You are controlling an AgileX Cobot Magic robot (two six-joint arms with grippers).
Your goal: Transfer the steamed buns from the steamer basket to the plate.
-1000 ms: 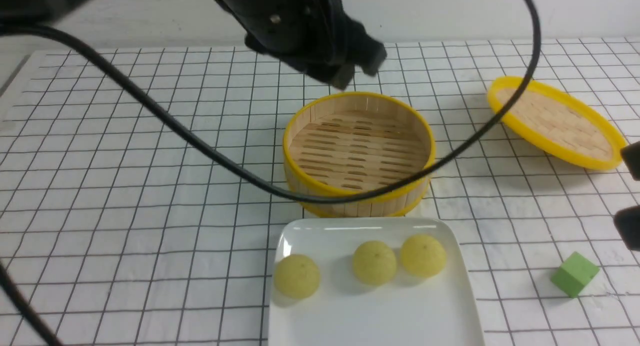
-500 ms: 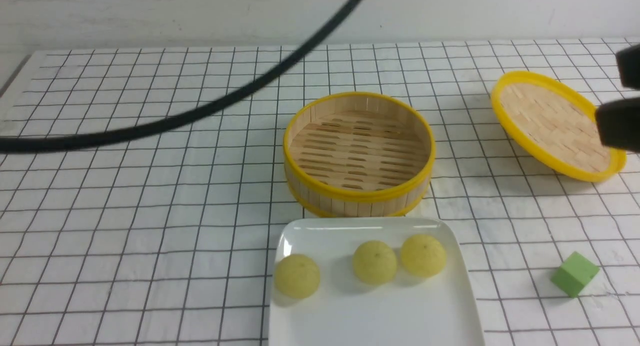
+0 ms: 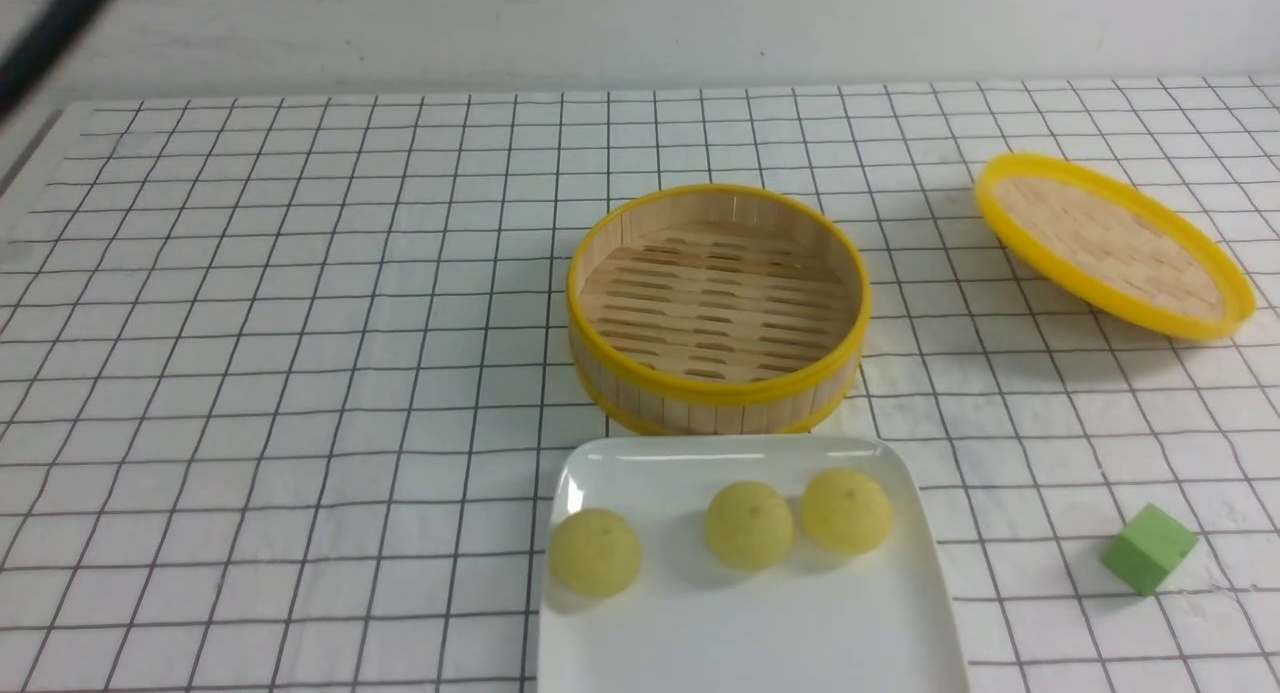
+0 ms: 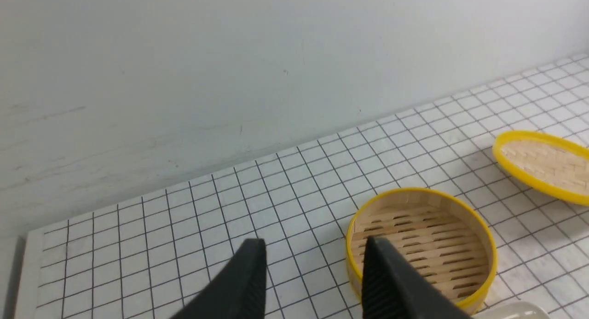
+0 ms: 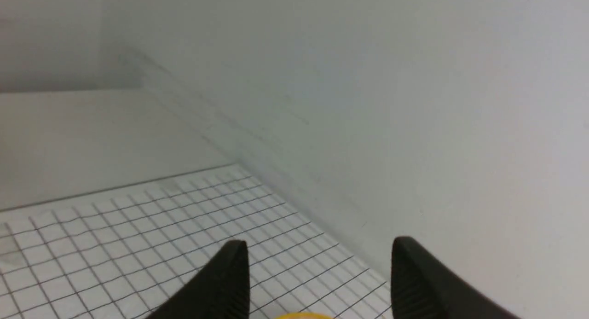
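Note:
Three pale yellow-green steamed buns lie on the white plate at the front: one at its left, one in the middle, one to the right. Behind the plate stands the steamer basket with nothing on its slatted floor; the left wrist view shows it too. My left gripper hangs high above the table, open, nothing between its fingers. My right gripper is also raised, open and holding nothing. Neither gripper shows in the front view.
The shallow yellow-rimmed lid lies tilted at the back right. A green cube sits at the front right. A black cable crosses the top left corner. A grid-patterned cloth covers the table, and a wall stands behind.
The left arm has pulled up and out of the front view, but its cable still shows at the top left. The right gripper has also left that view. The buns and basket stay put; the lid has rocked and settled back.

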